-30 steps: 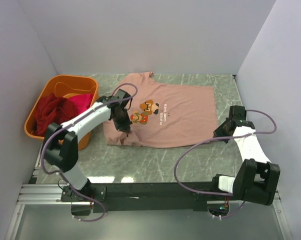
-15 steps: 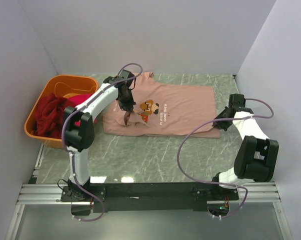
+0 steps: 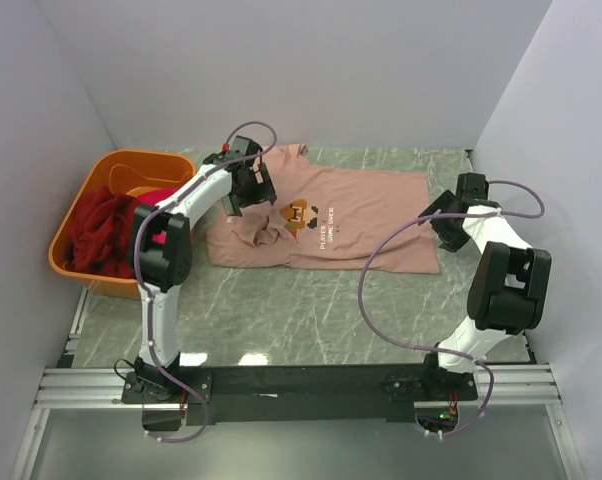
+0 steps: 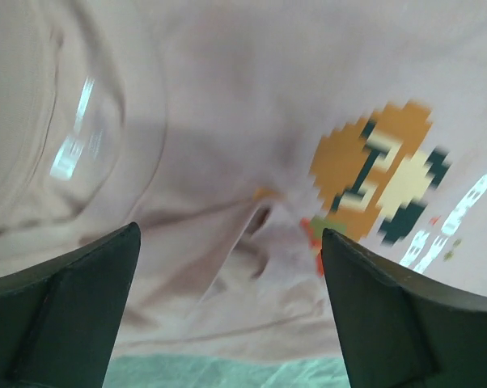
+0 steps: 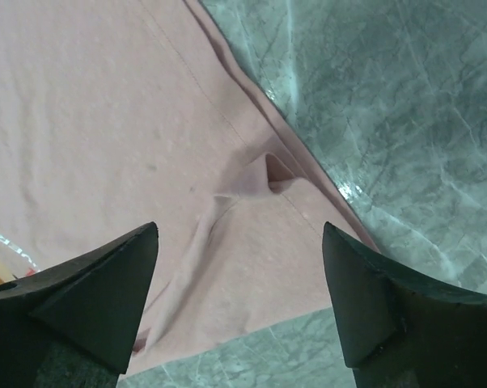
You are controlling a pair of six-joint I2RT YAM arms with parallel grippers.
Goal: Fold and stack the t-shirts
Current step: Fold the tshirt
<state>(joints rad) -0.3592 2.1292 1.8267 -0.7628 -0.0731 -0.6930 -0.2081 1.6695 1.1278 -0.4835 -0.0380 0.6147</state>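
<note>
Pink t-shirt (image 3: pixel 371 215) lies under left claw (image 4: pixel 229 234) and right claw (image 5: pixel 239 228), both agape

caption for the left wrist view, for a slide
Open left gripper over the dusty pink cloth t-shirt, beside its pixel-art print.

I see an orange tub (image 3: pixel 146 157) at the far left of the green marbled table (image 3: pixel 311 312), white walls (image 3: pixel 331 70) around it, and a metal frame (image 3: pixel 71 385) along the near edge.

The dusty pink t-shirt (image 3: pixel 371 215) lies spread on the worktop (image 3: pixel 311 310), print up — pixel figure (image 3: pixel 297 215) and text — rumpled beside the print. A dark red t-shirt (image 3: pixel 96 228) and a magenta t-shirt (image 3: pixel 159 198) sit crumpled in the orange tub (image 3: pixel 141 157).
</note>
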